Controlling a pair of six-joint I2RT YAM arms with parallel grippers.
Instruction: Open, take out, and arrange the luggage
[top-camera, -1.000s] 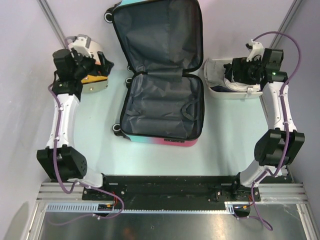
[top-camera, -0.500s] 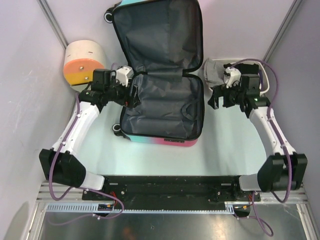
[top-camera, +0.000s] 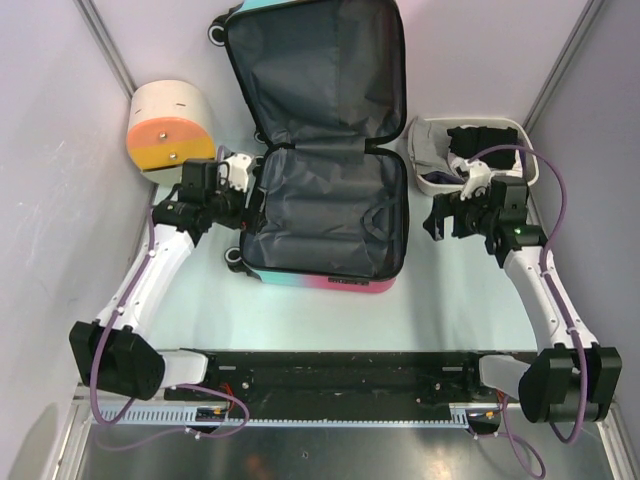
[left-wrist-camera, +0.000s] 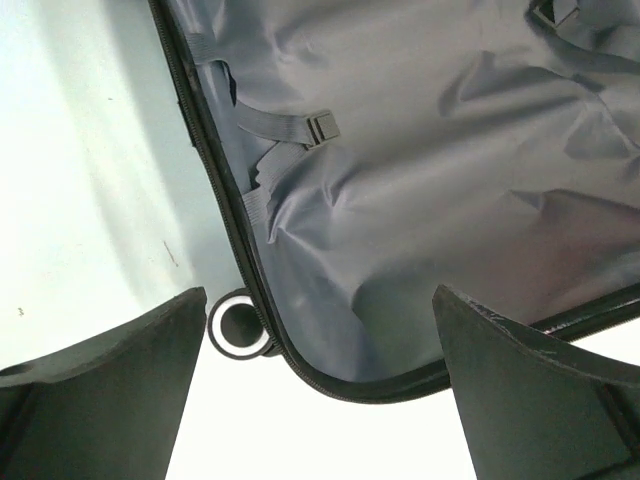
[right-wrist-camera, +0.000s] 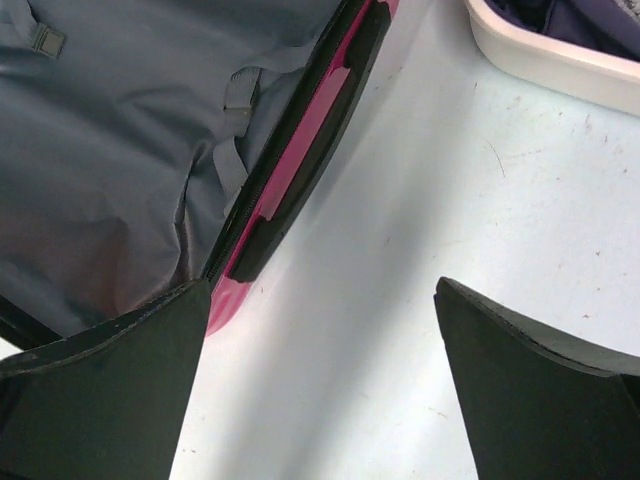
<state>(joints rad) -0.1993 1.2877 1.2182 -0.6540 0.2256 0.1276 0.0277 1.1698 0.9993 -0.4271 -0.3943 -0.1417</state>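
The luggage (top-camera: 325, 215) lies fully open in the middle of the table, both halves showing bare dark grey lining, its pink and teal edge towards me. My left gripper (top-camera: 252, 208) is open and empty at the near half's left rim. The left wrist view shows the lining (left-wrist-camera: 420, 190), the zip rim and a black wheel (left-wrist-camera: 238, 325). My right gripper (top-camera: 440, 215) is open and empty over bare table, just right of the suitcase. The right wrist view shows the pink side with the black handle (right-wrist-camera: 300, 150).
A white basin (top-camera: 470, 185) holding dark and grey clothes stands at the right, behind my right gripper; its corner shows in the right wrist view (right-wrist-camera: 545, 60). A cream-and-orange drawer box (top-camera: 168, 125) stands at the far left. Walls close in both sides.
Both arms have swung in from the side containers towards the suitcase and then drawn nearer to me. The suitcase has not moved.
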